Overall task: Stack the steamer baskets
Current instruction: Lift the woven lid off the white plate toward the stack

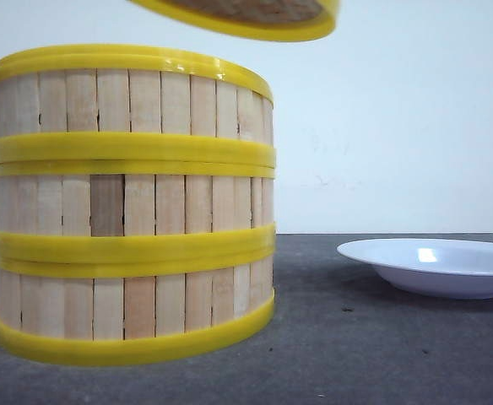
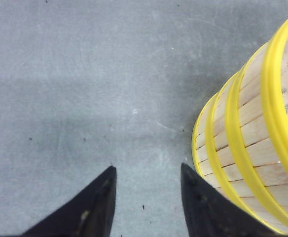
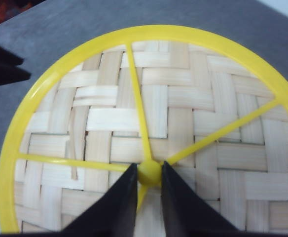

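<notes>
right wrist view, right tool clamping lid knob, front view only lid rim, left tool agape beside stacked steamer baskets

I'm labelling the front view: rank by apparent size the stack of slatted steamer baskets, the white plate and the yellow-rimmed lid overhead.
1. Stack of three slatted, yellow-rimmed steamer baskets, though nearest the camera.
2. White shallow plate.
3. Yellow-rimmed woven lid; mostly out of frame, so unsure.

Dark grey, matte, faintly speckled table surface under a pale wall. Resting directly on it at about nine o'clock: stack of three round steamer baskets with pale vertical wooden slats and bright yellow plastic rims. Well apart at three o'clock: shallow white plate, cut off by the edge.
</notes>
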